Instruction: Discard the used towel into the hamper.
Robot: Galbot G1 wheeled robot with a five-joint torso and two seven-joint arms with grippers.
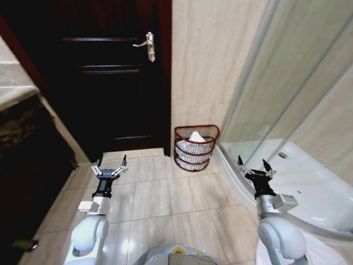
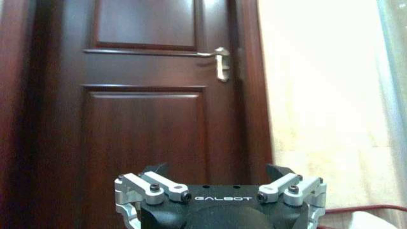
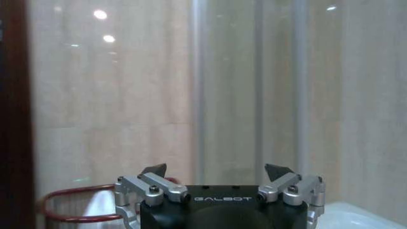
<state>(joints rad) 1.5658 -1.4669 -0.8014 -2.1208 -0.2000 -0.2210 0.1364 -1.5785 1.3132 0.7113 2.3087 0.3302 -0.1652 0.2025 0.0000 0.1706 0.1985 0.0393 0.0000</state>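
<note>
I've got the left gripper (image 1: 110,169) held low over the floor tiles (image 1: 154,199), fingers spread apart, nothing in them. Ahead of it and a bit to its left is the dark door (image 1: 105,83) — panelled wood, glossy, w/ a metal lever handle (image 1: 148,45) high up.

Hamper (image 1: 196,148) sits ahead, between the two grippers, closer to the right one's line, pushed against the beige wall (image 1: 215,61). Reddish-brown wire, horizontal hoops + vertical ribs, open top. Towel (image 1: 196,138) — white, soft, bunched to a peak — looks to be inside already, tip poking at rim level. So I'd judge the drop as done, or nearly.

Right gripper (image 1: 254,168) is also splayed and empty, hovering by the curved white shower tray (image 1: 309,193); the glass screen (image 1: 276,83) w/ metal rails is straight ahead of it.

Risks, imo: hamper is light openwork — a nudge from either arm could tip it or skid it on the smooth tile. Fingertips could snag in the wire gaps. A swing of the right arm could knock the glass. Towel sits high, so it might flop over the rim.
</note>
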